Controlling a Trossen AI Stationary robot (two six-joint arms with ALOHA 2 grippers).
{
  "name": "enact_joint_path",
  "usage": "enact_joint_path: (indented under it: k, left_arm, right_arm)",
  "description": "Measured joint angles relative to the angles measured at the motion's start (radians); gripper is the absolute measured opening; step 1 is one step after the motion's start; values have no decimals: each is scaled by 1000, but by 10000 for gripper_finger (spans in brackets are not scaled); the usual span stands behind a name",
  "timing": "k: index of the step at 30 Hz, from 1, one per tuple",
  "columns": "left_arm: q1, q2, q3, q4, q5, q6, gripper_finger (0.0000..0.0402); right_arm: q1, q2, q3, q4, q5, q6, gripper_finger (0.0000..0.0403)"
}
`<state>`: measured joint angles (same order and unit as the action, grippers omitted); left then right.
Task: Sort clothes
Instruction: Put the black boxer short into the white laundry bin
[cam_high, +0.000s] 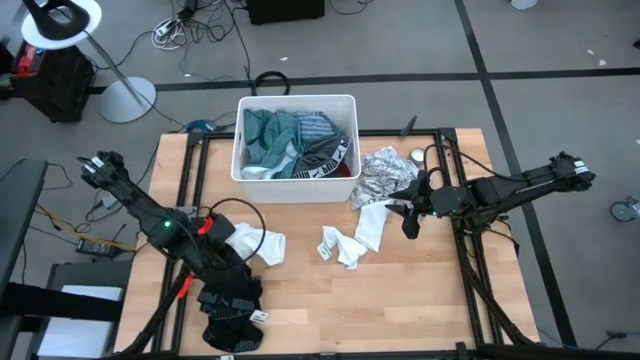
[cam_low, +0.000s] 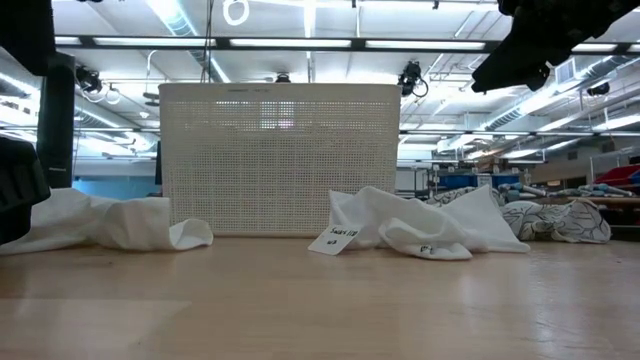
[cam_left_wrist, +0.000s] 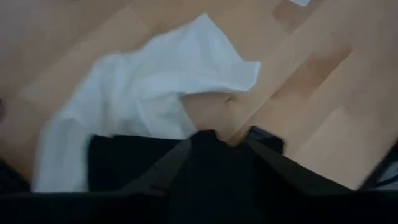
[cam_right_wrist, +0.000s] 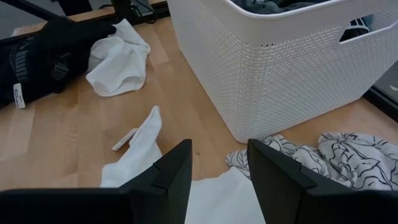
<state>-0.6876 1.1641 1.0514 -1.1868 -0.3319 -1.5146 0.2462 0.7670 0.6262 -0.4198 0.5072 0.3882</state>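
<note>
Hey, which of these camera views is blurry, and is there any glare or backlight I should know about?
Left wrist view: soft and smeared throughout, the white garment lacks crisp edges. Low view: bright ceiling strip lights backlight the white tub, and the arm overhead shows only as a dark silhouette. High view: even light, faint shadows under the arms. Right wrist view: sharp on the patterned garment.

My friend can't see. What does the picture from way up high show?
A white tub full of clothes sits on a wooden table. White garments lie in front of it, a patterned one beside it, black ones under the left arm.
</note>
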Motion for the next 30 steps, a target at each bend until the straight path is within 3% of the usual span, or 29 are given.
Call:
enact_joint_path:
  k: [12,17,27,30]
  left_arm:
    - [-71,115,-9,158,121,-213,163]
    - [-93,163,-9,194,205,-225,163]
    - [-111,168,-9,142,225,-118,163]
    - [-113,168,-9,148,223,-9,163]
  right_arm:
    - [0,0,0,5,0,5,155]
    - [0,0,0,2,-1,11,155]
    - [0,0,0,4,-2,11,155]
    - [0,0,0,5,-2,11,155]
